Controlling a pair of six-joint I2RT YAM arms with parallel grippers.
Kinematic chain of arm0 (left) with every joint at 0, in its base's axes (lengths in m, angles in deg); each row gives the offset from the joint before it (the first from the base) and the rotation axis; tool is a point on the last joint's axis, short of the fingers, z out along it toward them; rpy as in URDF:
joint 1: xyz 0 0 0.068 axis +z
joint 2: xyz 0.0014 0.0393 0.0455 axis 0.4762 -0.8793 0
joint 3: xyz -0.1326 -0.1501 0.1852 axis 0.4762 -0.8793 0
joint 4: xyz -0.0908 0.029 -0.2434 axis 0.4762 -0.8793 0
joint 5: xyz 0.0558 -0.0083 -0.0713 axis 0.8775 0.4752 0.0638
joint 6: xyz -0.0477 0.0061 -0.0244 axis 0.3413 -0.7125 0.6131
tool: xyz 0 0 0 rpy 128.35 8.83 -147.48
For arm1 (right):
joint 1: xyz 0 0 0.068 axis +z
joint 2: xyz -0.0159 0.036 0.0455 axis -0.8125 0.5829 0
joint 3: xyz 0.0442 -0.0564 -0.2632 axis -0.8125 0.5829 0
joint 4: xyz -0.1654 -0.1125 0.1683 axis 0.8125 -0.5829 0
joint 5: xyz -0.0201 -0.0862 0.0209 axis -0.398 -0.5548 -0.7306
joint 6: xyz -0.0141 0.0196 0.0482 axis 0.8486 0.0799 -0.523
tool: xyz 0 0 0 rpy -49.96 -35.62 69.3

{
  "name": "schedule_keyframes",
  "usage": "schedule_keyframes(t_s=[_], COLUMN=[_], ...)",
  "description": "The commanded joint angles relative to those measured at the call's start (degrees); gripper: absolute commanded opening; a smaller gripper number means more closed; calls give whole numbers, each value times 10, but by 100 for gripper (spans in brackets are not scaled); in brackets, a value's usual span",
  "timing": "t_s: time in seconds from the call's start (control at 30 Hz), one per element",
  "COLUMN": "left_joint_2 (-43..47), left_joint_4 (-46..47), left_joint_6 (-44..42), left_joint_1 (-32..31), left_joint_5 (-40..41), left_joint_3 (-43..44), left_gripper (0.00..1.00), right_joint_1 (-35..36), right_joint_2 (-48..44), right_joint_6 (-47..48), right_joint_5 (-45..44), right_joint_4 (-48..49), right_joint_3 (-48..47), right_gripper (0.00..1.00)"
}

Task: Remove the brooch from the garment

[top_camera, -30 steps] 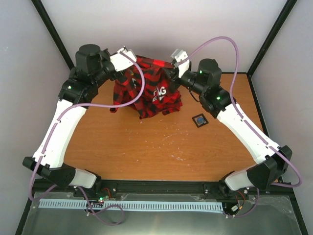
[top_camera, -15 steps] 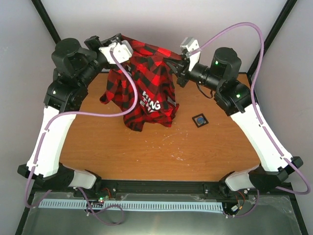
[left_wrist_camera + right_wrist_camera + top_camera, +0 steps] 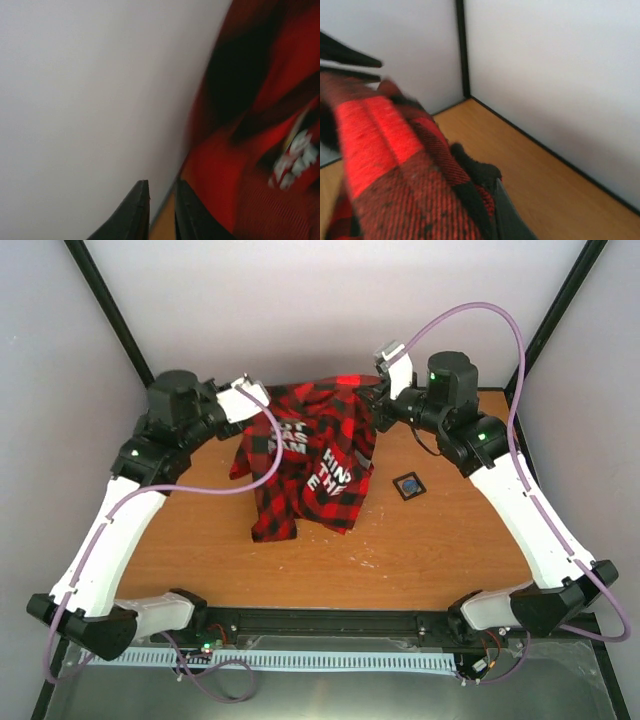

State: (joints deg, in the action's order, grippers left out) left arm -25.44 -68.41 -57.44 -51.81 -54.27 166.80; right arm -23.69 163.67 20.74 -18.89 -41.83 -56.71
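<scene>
The garment [image 3: 312, 455], a red-and-black checked shirt with white block letters [image 3: 335, 472], is seen far centre on the wooden table [image 3: 450, 540], between the two wrists. Its far right edge is raised off the table and gathered at the right gripper [image 3: 377, 403]. The rest is draped down and spread toward the near side, with the lowest corner laid on the wood left of centre.

In the right wrist view the checked cloth is bunched over the pincer and only one dark finger [image 3: 506, 215] is shown beside it. The jaws are closed tight with the cloth pinched there.

The left gripper [image 3: 162, 184] is held at the far left edge of the shirt. In its own view the two dark fingertips are parted by a narrow slit, with wood and wall seen through it and no cloth in between. The red fabric is just right of the right-hand fingertip; whether it is touched cannot be told. A blurred whitish patch [image 3: 292, 162] is seen on the cloth there; lettering or brooch cannot be told.

A small dark square item with a blue centre [image 3: 408, 485] is laid flat on the table just right of the shirt, apart from it. Whether it is the brooch cannot be told.

Purple cables [image 3: 277, 440] are looped over both arms, the left one hung across the shirt's left part.
</scene>
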Motion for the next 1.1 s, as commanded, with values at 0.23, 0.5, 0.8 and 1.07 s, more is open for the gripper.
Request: schedule_keyframes(t_s=[0.23, 0.5, 0.8, 1.07], left_joint_2=[-27, -2, 11, -67], left_joint_4=[28, -98, -63, 51], left_joint_6=[238, 204, 206, 310], left_joint_1=[31, 31, -8, -21], left_joint_5=[-39, -401, -398, -206], left_joint_3=[-181, -230, -367, -346], left_gripper=[76, 100, 100, 57], right_joint_1=[-48, -48, -48, -49], right_joint_2=[-13, 15, 41, 45], right_joint_6=[-26, -41, -55, -55], right_joint_5=[12, 11, 11, 1], right_joint_4=[2, -25, -29, -32], right_joint_3=[53, 20, -8, -5], right_gripper=[3, 3, 3, 3])
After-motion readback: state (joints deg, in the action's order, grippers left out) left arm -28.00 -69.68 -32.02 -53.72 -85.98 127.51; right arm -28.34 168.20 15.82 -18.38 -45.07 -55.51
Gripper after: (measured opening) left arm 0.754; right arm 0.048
